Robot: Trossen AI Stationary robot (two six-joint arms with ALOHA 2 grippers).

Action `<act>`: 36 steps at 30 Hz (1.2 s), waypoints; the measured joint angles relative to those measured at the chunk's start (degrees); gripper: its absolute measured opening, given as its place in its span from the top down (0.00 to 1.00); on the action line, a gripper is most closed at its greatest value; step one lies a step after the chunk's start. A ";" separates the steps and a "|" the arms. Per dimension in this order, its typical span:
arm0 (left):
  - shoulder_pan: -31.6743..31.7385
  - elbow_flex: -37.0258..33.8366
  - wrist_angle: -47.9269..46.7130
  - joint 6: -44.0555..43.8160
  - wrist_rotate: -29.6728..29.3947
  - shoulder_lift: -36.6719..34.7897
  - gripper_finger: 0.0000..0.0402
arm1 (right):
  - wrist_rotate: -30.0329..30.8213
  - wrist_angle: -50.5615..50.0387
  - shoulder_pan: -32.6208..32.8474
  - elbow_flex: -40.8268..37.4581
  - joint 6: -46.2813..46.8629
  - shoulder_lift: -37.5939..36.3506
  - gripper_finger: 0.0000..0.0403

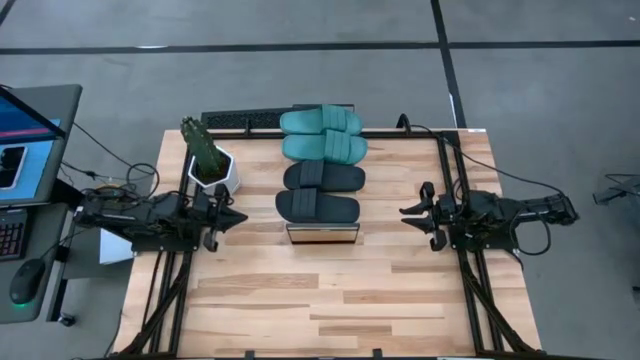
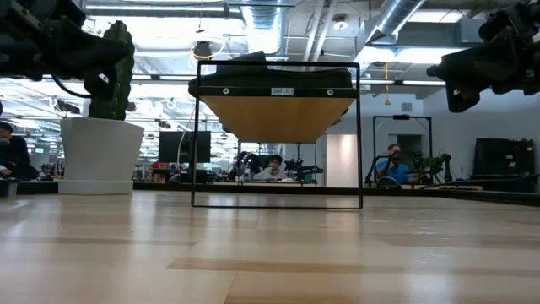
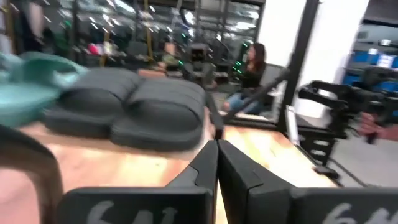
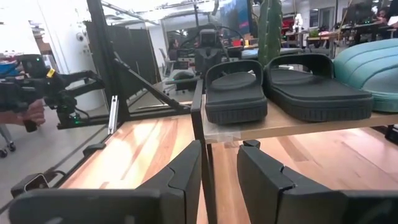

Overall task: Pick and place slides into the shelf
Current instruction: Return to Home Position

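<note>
Shelf (image 1: 322, 235) stands at mid-worktop (image 1: 300, 300), raised on a dark wire frame. All four slides lie on its plank top, side by side in a row. The two teal slides (image 1: 325, 148) take the far end. The two black slides (image 1: 318, 207) take the near end, just behind the metal front edge.

Left end effector (image 1: 238, 217) hovers beside the shelf's left side, clear of it, fingers clenched together on nothing. Right end effector (image 1: 406, 215) hovers off the shelf's right side, also clear, fingers parted with a narrow gap and empty.

A potted cactus (image 1: 212, 165) stands left of the shelf, near the left arm.
</note>
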 joint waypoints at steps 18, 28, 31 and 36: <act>-0.04 -0.04 -1.51 -4.22 -10.49 0.02 1.00 | -0.02 -0.07 0.02 0.00 1.91 0.02 0.77; -0.04 -0.07 -1.55 -4.16 -10.51 0.02 1.00 | -0.02 -0.09 0.02 0.00 1.91 0.02 0.77; -0.04 -0.07 -1.57 -4.64 -10.51 0.02 1.00 | -0.02 -0.09 0.02 -0.01 1.91 0.02 0.77; -0.04 -0.09 -1.59 -4.14 -10.53 0.02 1.00 | -0.02 -0.09 0.02 0.00 1.91 0.02 0.77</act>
